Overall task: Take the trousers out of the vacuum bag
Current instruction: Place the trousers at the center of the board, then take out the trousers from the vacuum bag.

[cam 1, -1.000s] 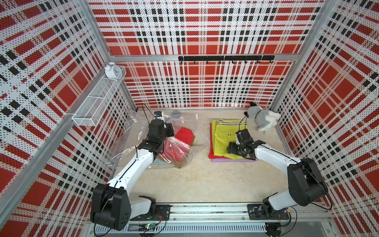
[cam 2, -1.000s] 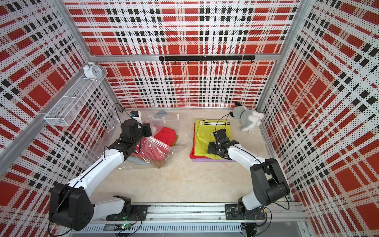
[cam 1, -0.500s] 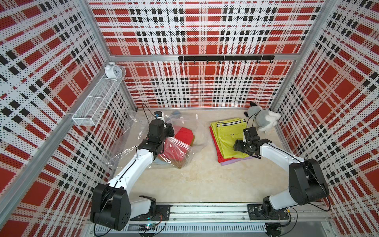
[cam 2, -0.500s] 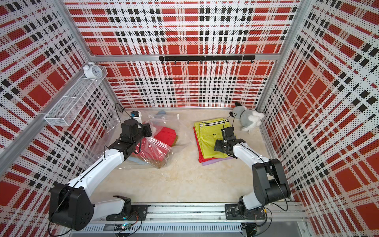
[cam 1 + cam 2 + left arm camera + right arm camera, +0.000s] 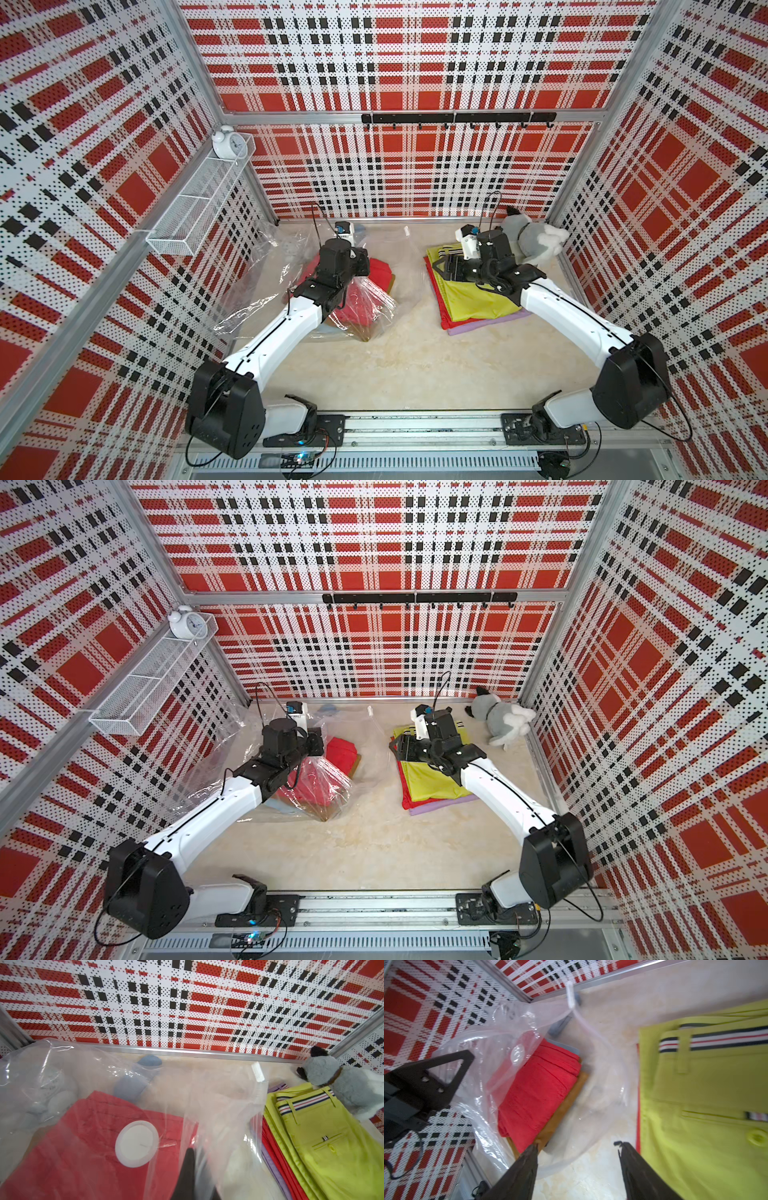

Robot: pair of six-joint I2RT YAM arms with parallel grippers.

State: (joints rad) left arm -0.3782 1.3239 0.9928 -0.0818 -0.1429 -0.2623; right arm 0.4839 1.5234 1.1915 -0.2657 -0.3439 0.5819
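The vacuum bag (image 5: 376, 301) (image 5: 330, 781) lies crumpled at the left, its white valve cap (image 5: 136, 1144) over the red trousers (image 5: 380, 270) (image 5: 537, 1093) inside. Mustard brown trousers (image 5: 562, 1109) lie under the red ones, with light blue cloth (image 5: 128, 1086) behind. My left gripper (image 5: 191, 1159) is shut on the bag's film and holds it up. A second pile lies outside to the right: yellow-green trousers (image 5: 478, 299) (image 5: 432, 779) (image 5: 706, 1095) on red and lilac trousers (image 5: 486, 326). My right gripper (image 5: 577, 1145) (image 5: 442, 266) hangs open and empty over that pile's left edge, facing the bag.
A grey-white plush toy (image 5: 536, 245) (image 5: 342, 1088) sits in the far right corner, touching the pile. A white wire shelf (image 5: 199, 208) with an alarm clock (image 5: 227, 143) hangs on the left wall. A black hook rail (image 5: 457, 118) runs along the back wall.
The outside pile has been turned slightly. My right gripper has moved from the pile's middle to its far left edge, turning towards the bag. The left arm has moved slightly to the right.
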